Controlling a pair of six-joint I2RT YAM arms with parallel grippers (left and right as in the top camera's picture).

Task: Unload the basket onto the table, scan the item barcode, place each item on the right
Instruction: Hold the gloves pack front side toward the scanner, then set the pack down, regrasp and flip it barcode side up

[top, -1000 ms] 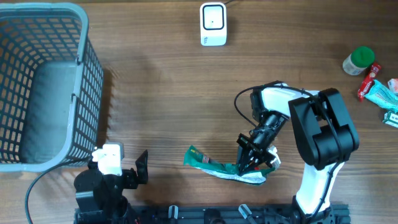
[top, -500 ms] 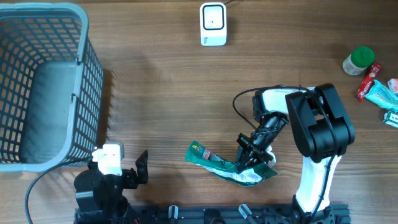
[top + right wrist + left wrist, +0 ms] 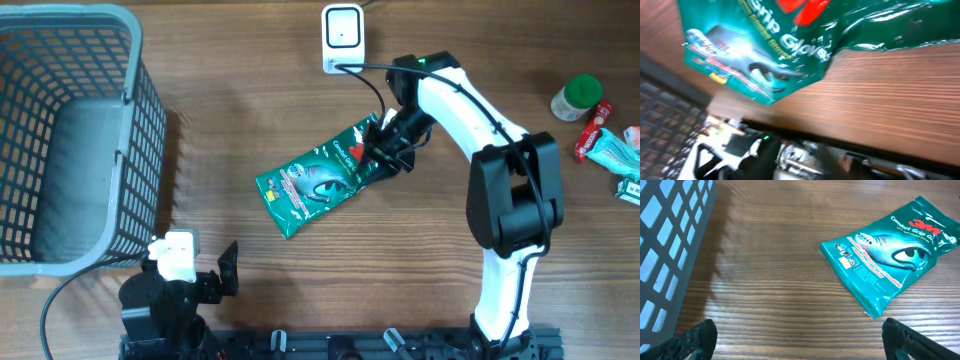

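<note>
Lying flat on the wood-grain table [image 3: 250, 120], a glossy teal plastic pouch [image 3: 320, 178] is sitting below and just left of the white box-shaped scanner [image 3: 342, 40], its print reading "3M Comfort Grip Gloves". Right gripper [image 3: 385, 152] is sitting at the pouch's crinkled end nearest the scanner; cannot tell whether it is clamping. Left gripper [image 3: 800, 340] is hanging far below-left of the scanner, jaws spread wide, holding nothing.

Green glove packet [image 3: 785, 40] across upper frame, white lettering and red mark legible, right end crinkled. Wooden table [image 3: 880, 110] beneath. Dark mesh [image 3: 662, 130] at lower left; blurred hardware [image 3: 790, 157] along bottom edge.
</note>
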